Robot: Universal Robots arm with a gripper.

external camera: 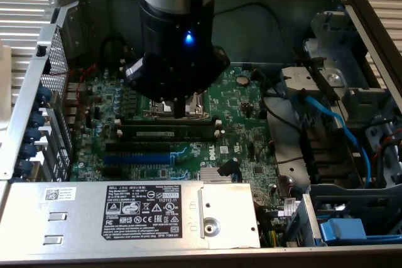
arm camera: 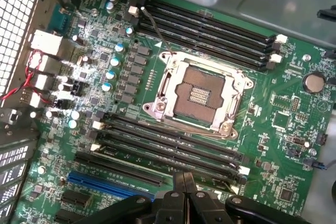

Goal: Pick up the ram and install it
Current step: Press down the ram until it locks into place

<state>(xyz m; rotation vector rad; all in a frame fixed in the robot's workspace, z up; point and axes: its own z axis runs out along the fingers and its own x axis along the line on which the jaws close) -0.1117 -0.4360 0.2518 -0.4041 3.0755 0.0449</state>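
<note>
Inside open grey metal computer case point(external camera: 352, 4), black gripper point(external camera: 180, 110) pinched together, empty, hovering mid-board above green motherboard point(external camera: 245, 123), over seated dark-green ram stick point(external camera: 166, 133).

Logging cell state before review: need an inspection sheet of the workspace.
Surface: green motherboard inside an open metal case; CPU socket uncovered.
Job's things: ram lies along the black slots beside the socket, between white latches; cannot tell if fully seated.
Clutter: nothing seen.
Grippers: gripper shut, holding nothing, above the board close to the ram.
Cables: blue cable at the exterior view's right; red and black wires by the rear ports.
Surroundings: labelled power supply beside the board.
</note>
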